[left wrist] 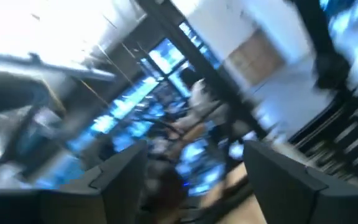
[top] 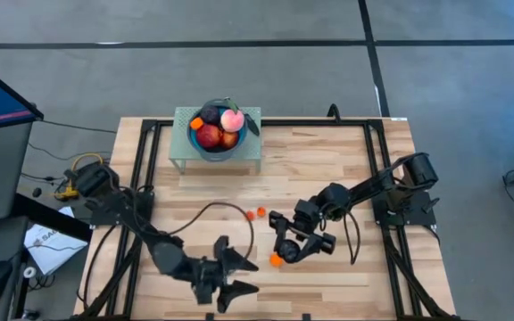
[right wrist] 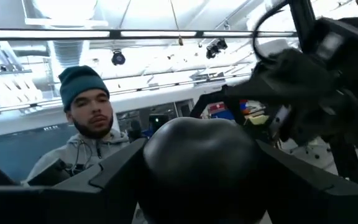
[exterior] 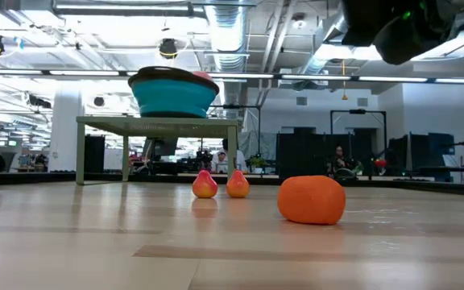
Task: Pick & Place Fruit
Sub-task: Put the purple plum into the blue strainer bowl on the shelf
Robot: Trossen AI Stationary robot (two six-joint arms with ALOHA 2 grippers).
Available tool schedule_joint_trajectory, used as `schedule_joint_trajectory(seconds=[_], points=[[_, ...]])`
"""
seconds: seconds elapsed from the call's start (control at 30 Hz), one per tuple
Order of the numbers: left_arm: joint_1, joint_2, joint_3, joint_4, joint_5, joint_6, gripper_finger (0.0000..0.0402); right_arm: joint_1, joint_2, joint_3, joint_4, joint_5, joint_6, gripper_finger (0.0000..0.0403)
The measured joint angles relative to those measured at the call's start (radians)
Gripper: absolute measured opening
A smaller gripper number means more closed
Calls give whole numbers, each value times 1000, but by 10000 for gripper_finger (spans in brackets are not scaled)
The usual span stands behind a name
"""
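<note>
Wooden table point(top: 328, 165): carries a small green stand point(top: 184, 147) at the far edge, two small fruits point(top: 255, 214) mid-table, and one orange point(top: 276, 259) nearer the front.

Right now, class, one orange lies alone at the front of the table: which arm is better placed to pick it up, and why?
The left. The right gripper hangs almost over the orange, but already holds a dark round fruit. The left gripper is open and empty, but lies farther off, toward the front edge. A judgement from the high and right wrist views.

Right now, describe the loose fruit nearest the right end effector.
On the wooden table, look toward the arms, away from the bowl. Beside the right end effector lies one orange, alone; the other two loose fruits sit paired, nearer the bowl.
</note>
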Motion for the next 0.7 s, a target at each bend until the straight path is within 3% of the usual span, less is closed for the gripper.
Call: schedule_joint_trajectory(seconds=[0.13, 0.27, 0.43, 0.7], points=[[-13, 20, 37, 9, -173, 257, 287, -22, 0, 0, 1, 77, -6, 265], [9, 36, 39, 3, -310, 375, 312, -52, 0, 0, 2, 205, -2, 265], [49, 39, 41, 5, -339, 523, 337, -91, 0, 0, 1, 242, -18, 265], [136, 39, 41, 7, -346, 559, 346, -115, 0, 0, 1, 244, -10, 265]])
